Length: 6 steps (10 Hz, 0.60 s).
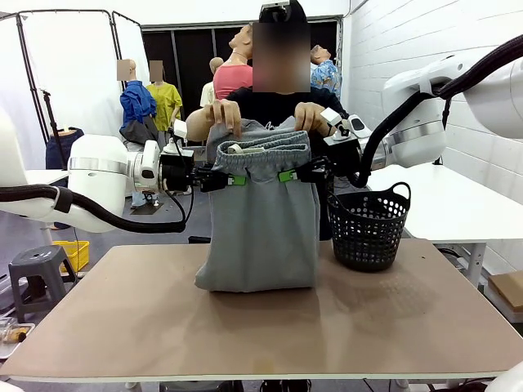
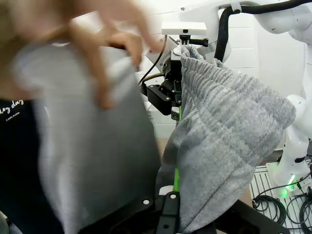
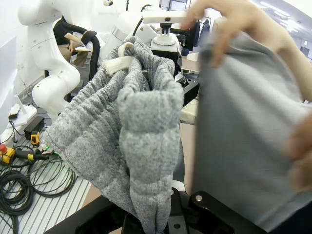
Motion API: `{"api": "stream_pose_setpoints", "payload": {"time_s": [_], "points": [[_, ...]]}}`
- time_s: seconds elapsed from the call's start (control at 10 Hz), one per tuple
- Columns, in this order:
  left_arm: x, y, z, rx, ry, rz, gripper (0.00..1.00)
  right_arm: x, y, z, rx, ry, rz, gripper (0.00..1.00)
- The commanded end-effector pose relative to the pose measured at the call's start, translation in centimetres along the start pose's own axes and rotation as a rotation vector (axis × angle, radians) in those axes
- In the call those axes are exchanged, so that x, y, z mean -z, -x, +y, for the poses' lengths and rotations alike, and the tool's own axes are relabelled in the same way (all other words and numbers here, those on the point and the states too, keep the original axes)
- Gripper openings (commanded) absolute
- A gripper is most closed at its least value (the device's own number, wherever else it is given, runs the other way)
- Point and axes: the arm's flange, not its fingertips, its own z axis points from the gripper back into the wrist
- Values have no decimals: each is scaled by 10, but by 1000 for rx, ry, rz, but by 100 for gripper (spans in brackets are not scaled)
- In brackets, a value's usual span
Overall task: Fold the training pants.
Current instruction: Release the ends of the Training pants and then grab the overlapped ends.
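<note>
Here, left claw [image 1: 237, 179] and right claw [image 1: 287, 175] both clenched on training pants [image 1: 261, 237].

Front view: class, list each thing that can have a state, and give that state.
pants, held up, bottom resting on the table
left hand, shut on the pants
right hand, shut on the pants
person's hands, gripping the pants' top
basket, upright on the table
</note>
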Motion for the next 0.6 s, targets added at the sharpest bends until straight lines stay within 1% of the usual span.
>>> {"api": "stream_pose_setpoints", "payload": {"time_s": [0.0, 0.5], "points": [[1, -2, -1, 0, 3, -1, 0, 2, 0, 2, 5, 9, -26, 0], [1, -2, -1, 0, 3, -1, 0, 2, 0, 2, 5, 9, -26, 0]]}}
